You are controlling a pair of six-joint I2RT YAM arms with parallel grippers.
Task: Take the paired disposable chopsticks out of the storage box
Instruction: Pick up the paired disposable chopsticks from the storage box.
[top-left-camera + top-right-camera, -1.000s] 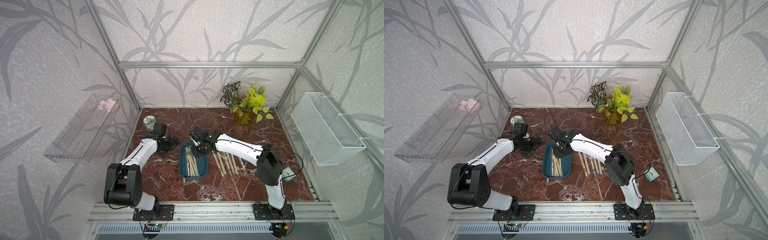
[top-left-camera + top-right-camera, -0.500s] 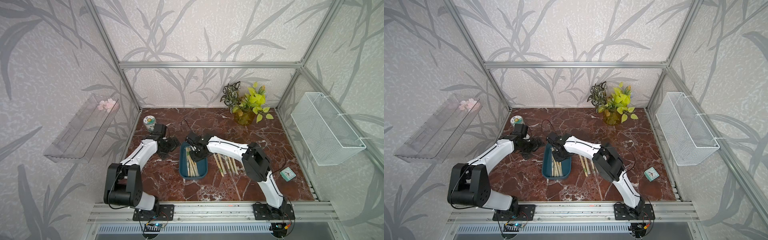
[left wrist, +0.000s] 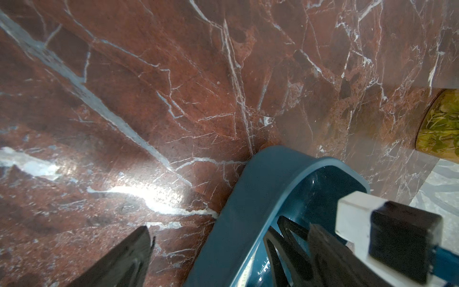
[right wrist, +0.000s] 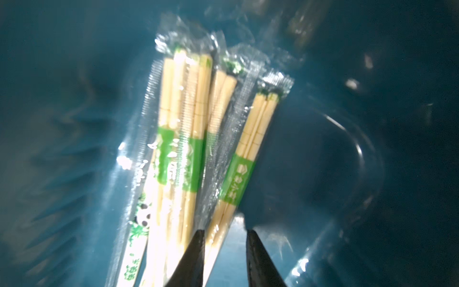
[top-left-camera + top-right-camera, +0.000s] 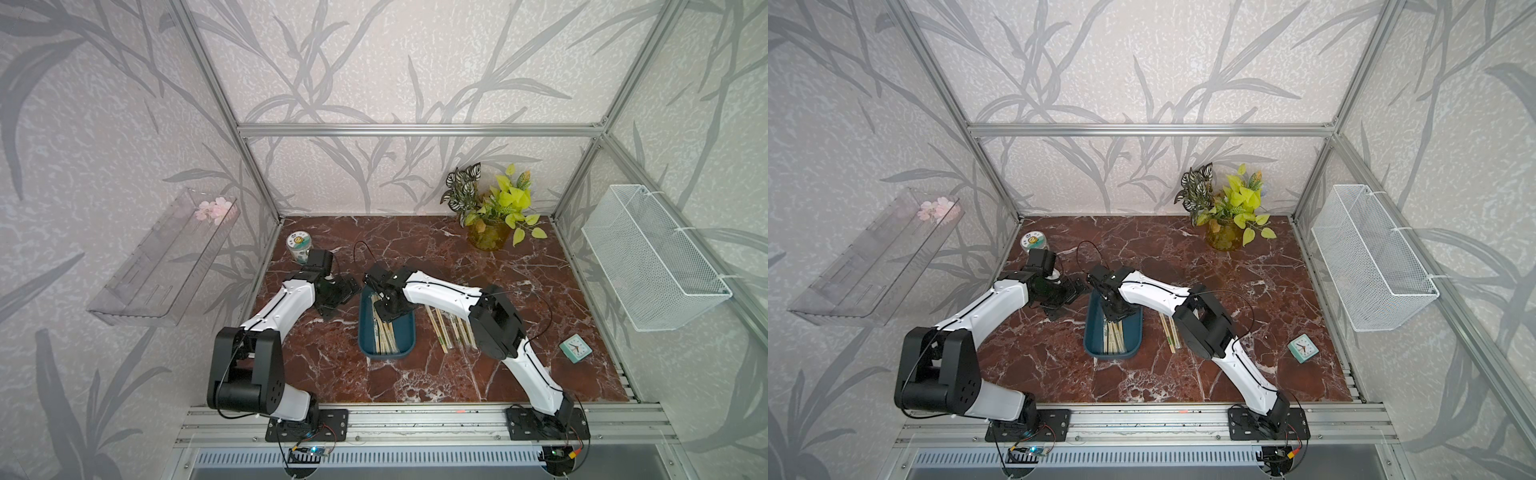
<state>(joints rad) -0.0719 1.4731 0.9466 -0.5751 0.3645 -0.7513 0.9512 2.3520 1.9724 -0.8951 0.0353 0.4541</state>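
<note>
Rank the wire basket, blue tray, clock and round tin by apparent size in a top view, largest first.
1. wire basket, though it hangs nearer the camera.
2. blue tray.
3. clock and round tin: too alike to rank.

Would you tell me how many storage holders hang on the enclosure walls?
2: a clear acrylic shelf hangs on the robot's left side, and a white wire-mesh basket hangs on its right side.

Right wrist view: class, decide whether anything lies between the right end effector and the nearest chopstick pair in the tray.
Nothing visible does. The right end effector stands open with a finger on either side of the outermost chopstick pair, which lies on the tray floor with no other pair on top.
</note>
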